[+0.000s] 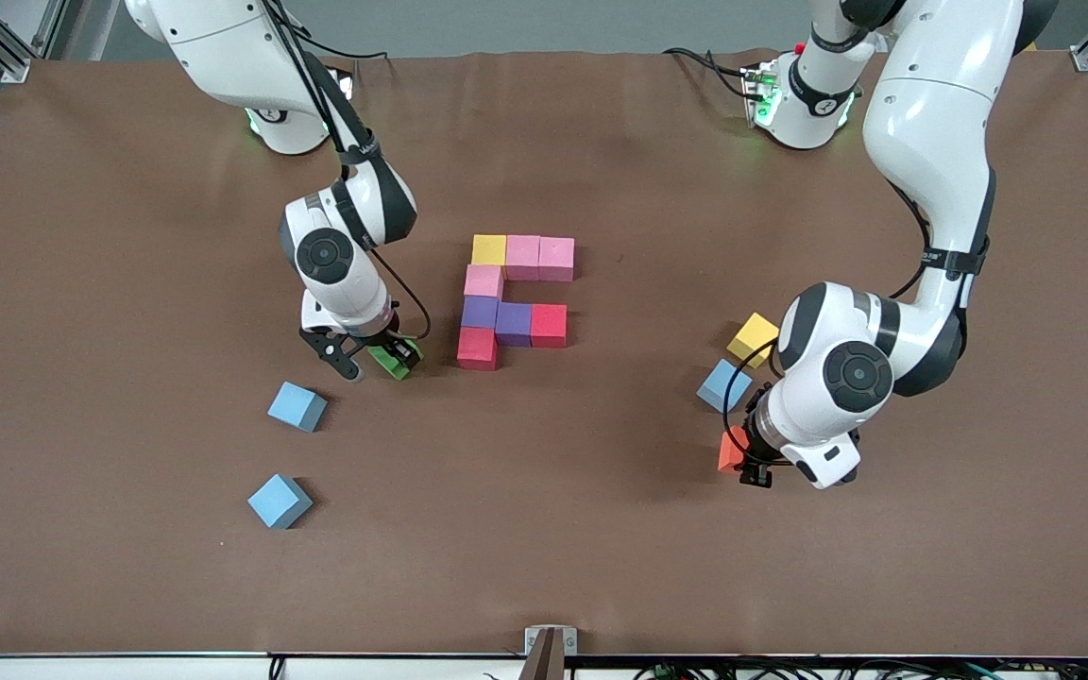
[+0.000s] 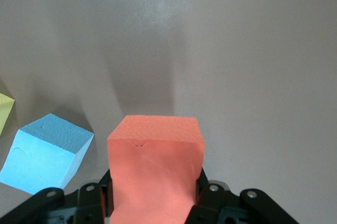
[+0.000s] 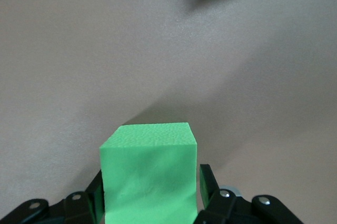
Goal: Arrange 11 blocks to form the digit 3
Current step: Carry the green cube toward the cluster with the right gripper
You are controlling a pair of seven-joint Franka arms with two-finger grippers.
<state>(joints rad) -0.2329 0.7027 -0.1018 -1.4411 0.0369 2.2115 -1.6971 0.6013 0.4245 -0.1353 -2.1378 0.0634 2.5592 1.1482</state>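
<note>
The partial digit 3 (image 1: 513, 297) is made of yellow, pink, purple and red blocks at the table's middle. Beside its red end block (image 1: 476, 348), toward the right arm's end, a green block (image 1: 399, 365) (image 3: 147, 166) sits on the table. My right gripper (image 1: 382, 361) (image 3: 149, 203) is open around it, with a finger along each unsqueezed side. Toward the left arm's end, my left gripper (image 1: 740, 460) (image 2: 155, 203) is shut on an orange block (image 1: 729, 450) (image 2: 155, 150), whose foam sides are pinched in.
A light blue block (image 1: 723, 384) (image 2: 45, 153) and a yellow block (image 1: 754, 339) (image 2: 4, 110) lie beside the left gripper. Two more light blue blocks (image 1: 297, 406) (image 1: 279, 501) lie toward the right arm's end, nearer the front camera than the green block.
</note>
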